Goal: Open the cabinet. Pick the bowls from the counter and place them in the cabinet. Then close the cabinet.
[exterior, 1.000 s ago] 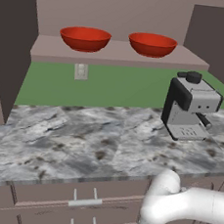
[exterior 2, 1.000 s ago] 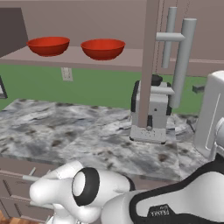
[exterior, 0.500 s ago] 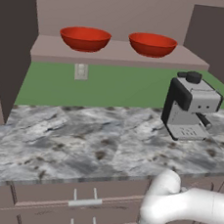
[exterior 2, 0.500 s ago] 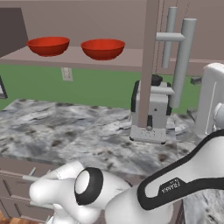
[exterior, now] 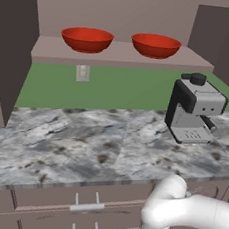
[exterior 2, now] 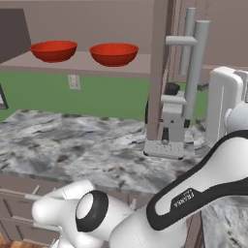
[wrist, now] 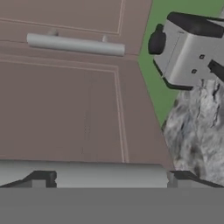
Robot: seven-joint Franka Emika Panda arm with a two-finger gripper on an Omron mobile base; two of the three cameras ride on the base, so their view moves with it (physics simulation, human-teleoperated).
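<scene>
The cabinet point(exterior: 118, 56) stands open, its doors swung out at the left point(exterior: 10, 49) and right point(exterior 2: 160, 72). Both red bowls sit side by side on its lower board: the left bowl point(exterior: 87, 38) point(exterior 2: 53, 50) and the right bowl point(exterior: 155, 44) point(exterior 2: 114, 53). The marbled counter point(exterior: 98, 145) lies below them. My gripper point(wrist: 111, 177) is open, close against a brown panelled door, and a grey bar handle point(wrist: 87, 174) lies across between its fingertips. A second grey handle point(wrist: 76, 43) shows farther along the panel. My white hand point(exterior 2: 225, 97) hangs beside the upright handles point(exterior 2: 198, 63).
A grey coffee machine point(exterior: 195, 108) point(exterior 2: 172, 121) point(wrist: 192, 48) stands on the counter's right part, close to the open right door. A wall socket point(exterior: 82, 72) is on the green wall. Drawer fronts point(exterior: 86, 206) with short silver handles run under the counter.
In the right base view my arm has risen and the white hand has moved left toward the upright door handles. The bowls have not moved, but the right door has swung a little.
</scene>
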